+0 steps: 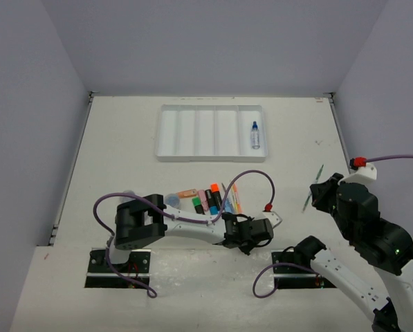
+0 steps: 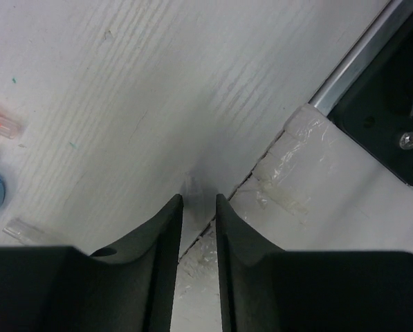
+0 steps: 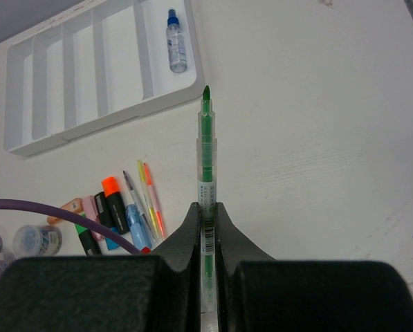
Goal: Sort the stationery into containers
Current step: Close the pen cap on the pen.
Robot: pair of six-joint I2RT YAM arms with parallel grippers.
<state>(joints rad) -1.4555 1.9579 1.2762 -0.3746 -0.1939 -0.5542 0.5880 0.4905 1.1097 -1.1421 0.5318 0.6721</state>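
Observation:
My right gripper [image 3: 206, 207] is shut on a thin green pen [image 3: 206, 145], held above the table right of the middle, its tip pointing toward the white tray [image 1: 209, 158]. The tray's rightmost compartment holds a small blue-capped bottle [image 1: 255, 135]; the other compartments look bare. Chunky highlighters [image 1: 206, 199] in orange, pink, green and blue lie in a cluster beside thin pens [image 1: 232, 197] at the near centre. Round clear tubs [image 3: 37, 238] stand left of them. My left gripper [image 2: 199, 200] hangs low at the table's near edge, jaws a narrow gap apart with nothing between them.
The taped near edge of the table [image 2: 289, 166] and the right arm's black base plate [image 2: 393, 111] lie just ahead of the left gripper. A purple cable [image 1: 251, 174] loops over the pile of stationery. Grey walls close in the table.

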